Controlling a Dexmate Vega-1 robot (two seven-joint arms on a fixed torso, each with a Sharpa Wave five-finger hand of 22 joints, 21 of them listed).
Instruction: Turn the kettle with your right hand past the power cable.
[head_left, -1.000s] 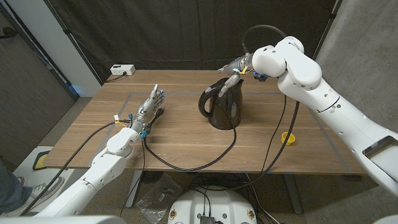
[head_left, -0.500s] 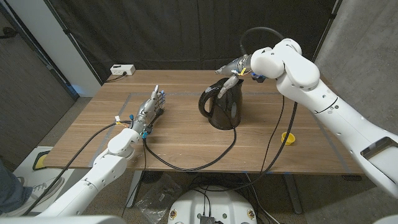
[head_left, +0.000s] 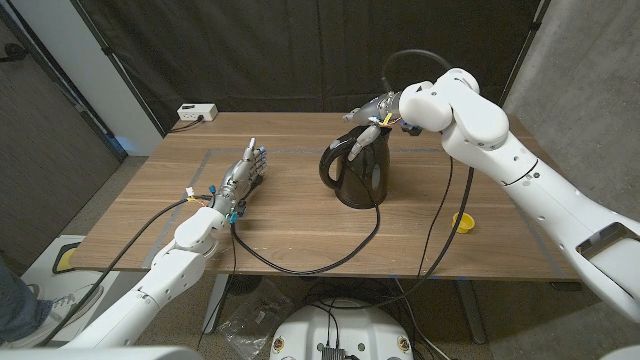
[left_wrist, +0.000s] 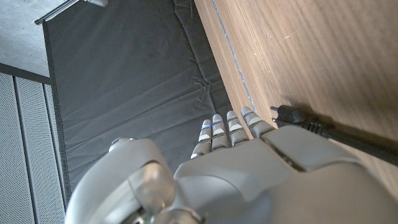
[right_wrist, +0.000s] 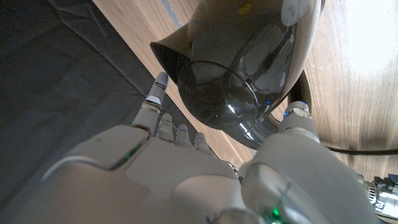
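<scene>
The black kettle (head_left: 353, 172) stands at the table's middle, spout toward my right, handle (head_left: 378, 160) toward my left. My right hand (head_left: 377, 110) is open at the kettle's top: fingers reach over the lid, thumb presses on the handle's upper end. In the right wrist view the glossy kettle (right_wrist: 242, 62) sits between the fingers (right_wrist: 163, 118) and the thumb (right_wrist: 293, 121). The power cable (head_left: 300, 268) loops from the kettle's base along the front to its plug (head_left: 254, 181) beside my left hand (head_left: 240, 178). That hand stays above the table, fingers straight, holding nothing. The plug (left_wrist: 290, 116) lies by its fingertips (left_wrist: 229, 126).
A white power strip (head_left: 195, 113) lies at the table's back left corner. A small yellow object (head_left: 461, 221) sits near the right edge. Tape lines mark the wooden table (head_left: 290, 225). My right arm's black cable hangs over the table's right part.
My right arm and hand have shifted slightly toward my left at the kettle's top. The kettle's handle has not come round. The left hand has not moved.
</scene>
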